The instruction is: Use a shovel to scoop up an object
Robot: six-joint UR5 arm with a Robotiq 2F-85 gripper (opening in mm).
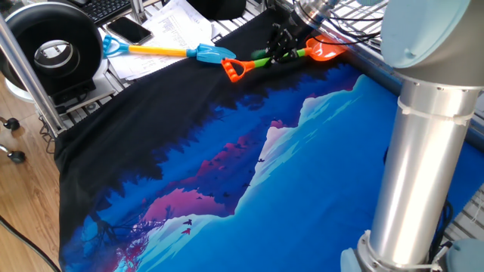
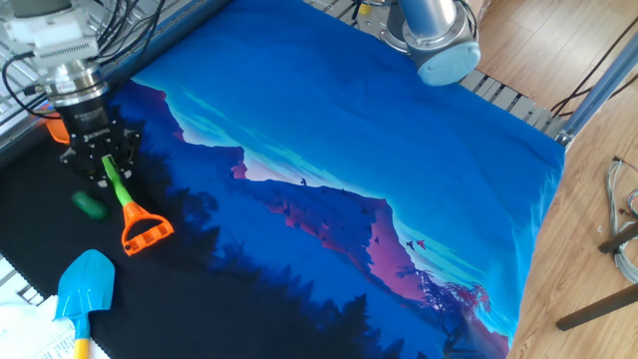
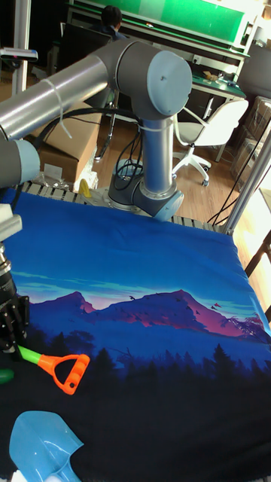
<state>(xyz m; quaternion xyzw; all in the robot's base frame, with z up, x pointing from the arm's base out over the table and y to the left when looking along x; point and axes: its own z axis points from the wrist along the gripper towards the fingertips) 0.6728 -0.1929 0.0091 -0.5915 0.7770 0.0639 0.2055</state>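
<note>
My gripper (image 2: 101, 168) is partly open around the lime-green shaft of the shovel (image 2: 120, 191), close to its blade end. The orange D-handle (image 2: 146, 231) points out over the black part of the cloth, and the orange blade (image 1: 325, 49) sits raised behind the gripper (image 1: 286, 44). The object (image 2: 90, 205), a small dark green oval, lies on the cloth just beside the shaft, between gripper and handle. In the tall fixed view the gripper (image 3: 9, 331) is at the left edge, with the shovel (image 3: 65, 371) trailing right and the object (image 3: 4, 374) cut by the frame edge.
A blue-bladed shovel (image 1: 204, 53) with a yellow shaft lies next to the orange handle, on the cloth's edge and papers. A phone (image 1: 128, 30) and a round black device (image 1: 49, 49) sit beyond it. The arm's grey column (image 1: 423, 151) stands at the right.
</note>
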